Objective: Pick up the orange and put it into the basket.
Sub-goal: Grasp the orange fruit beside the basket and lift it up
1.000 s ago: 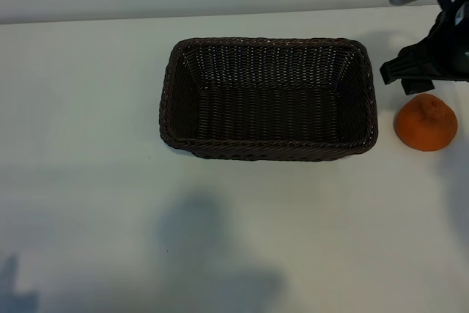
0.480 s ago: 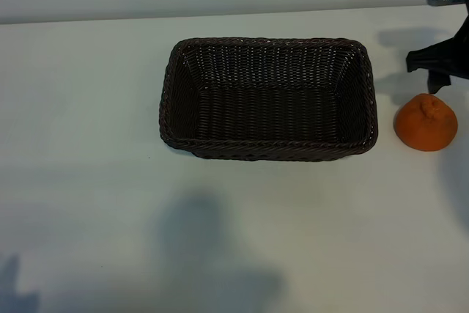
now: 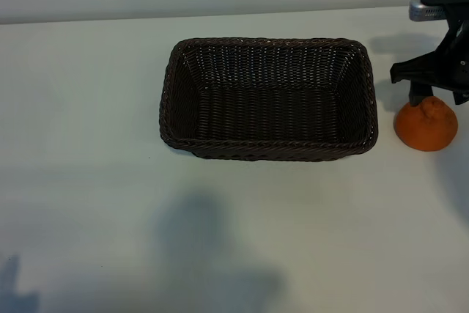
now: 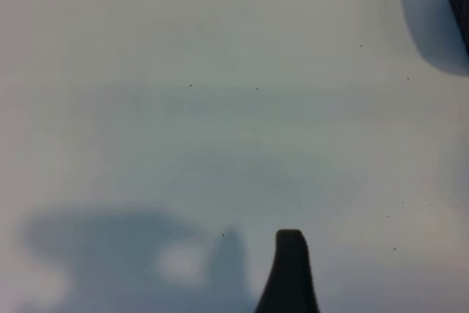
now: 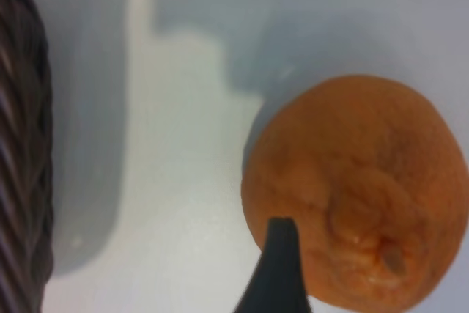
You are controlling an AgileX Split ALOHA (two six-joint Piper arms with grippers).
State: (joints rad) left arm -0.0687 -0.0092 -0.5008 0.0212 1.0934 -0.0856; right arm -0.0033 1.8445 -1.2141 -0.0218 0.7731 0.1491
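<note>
The white table (image 3: 88, 203) is seen with the rectangular dark brown woven wicker basket (image 3: 268, 99) at its middle, nothing yet inside. The small round dimpled orange (image 3: 426, 124) rests on the table just right of the basket. Since half a second ago the black right gripper (image 3: 432, 82) has been lowered over the fruit, jaws spread wide; one finger seems to touch its far side, so grasping appears imminent. The left gripper (image 4: 290, 273) is parked, open, over bare table.

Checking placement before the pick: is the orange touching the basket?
Apart. The exterior view shows bare table between the orange and the basket.
</note>
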